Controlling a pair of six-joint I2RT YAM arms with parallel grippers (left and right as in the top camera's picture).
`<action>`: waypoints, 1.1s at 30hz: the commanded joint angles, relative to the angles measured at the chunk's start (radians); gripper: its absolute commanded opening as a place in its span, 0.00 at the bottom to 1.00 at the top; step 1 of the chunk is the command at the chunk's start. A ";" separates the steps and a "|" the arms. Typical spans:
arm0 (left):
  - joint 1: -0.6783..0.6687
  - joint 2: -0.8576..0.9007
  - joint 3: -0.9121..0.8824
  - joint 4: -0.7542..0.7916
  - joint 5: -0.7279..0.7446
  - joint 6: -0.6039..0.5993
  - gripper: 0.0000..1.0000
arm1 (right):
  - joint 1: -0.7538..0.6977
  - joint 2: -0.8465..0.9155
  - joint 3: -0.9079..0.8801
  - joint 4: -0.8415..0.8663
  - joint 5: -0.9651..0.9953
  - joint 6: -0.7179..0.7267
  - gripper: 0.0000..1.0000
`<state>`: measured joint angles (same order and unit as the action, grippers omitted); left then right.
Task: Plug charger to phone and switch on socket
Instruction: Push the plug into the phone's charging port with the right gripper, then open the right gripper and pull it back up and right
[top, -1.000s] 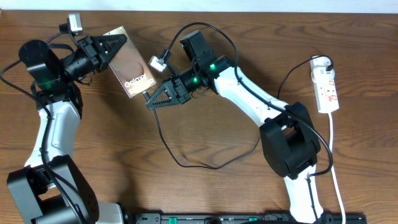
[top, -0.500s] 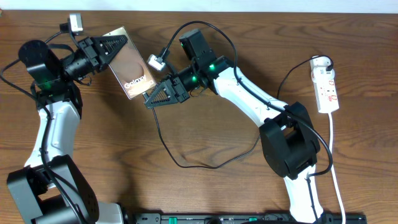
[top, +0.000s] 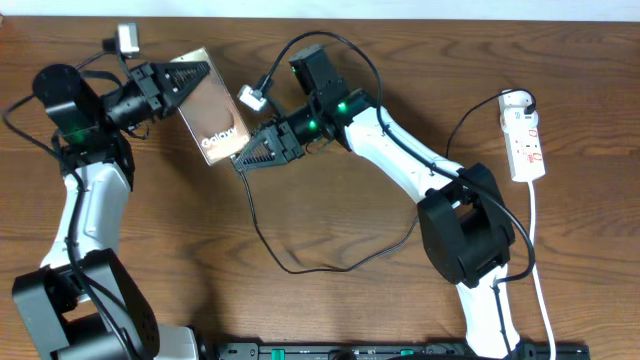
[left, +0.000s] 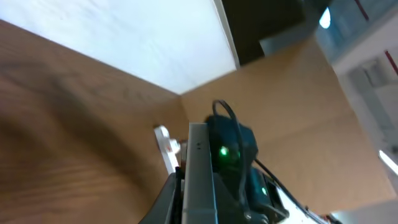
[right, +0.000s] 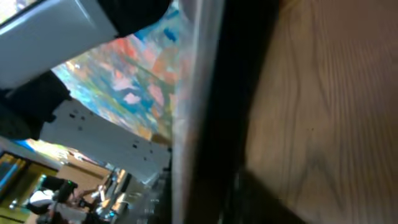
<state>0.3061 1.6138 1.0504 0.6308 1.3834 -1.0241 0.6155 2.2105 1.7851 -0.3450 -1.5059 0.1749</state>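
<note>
L hand (top: 195, 78) clenched on the phone (top: 212, 110), tilting it off the desk (top: 350, 315) upper-left so its lower edge meets R hand (top: 243, 163) (grip can't tell) w/ the charger (top: 300, 268) trailing below; socket (top: 525, 140) far right.

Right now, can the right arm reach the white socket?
Probably yes: the socket lies uncovered on that arm's side of the table. The right gripper is over by the phone, so it would have to swing across.
</note>
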 joint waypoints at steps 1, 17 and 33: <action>0.001 -0.013 -0.003 0.008 0.063 -0.005 0.07 | -0.008 0.000 0.019 0.000 0.010 -0.006 0.43; 0.123 -0.013 -0.003 0.007 0.064 -0.005 0.08 | -0.005 0.000 0.019 -0.003 0.028 0.020 0.99; 0.191 -0.013 -0.003 0.002 0.072 -0.005 0.07 | -0.114 -0.003 0.019 -0.111 0.414 0.177 0.99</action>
<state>0.4831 1.6138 1.0492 0.6281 1.4353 -1.0241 0.5411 2.2105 1.7855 -0.4149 -1.1801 0.3332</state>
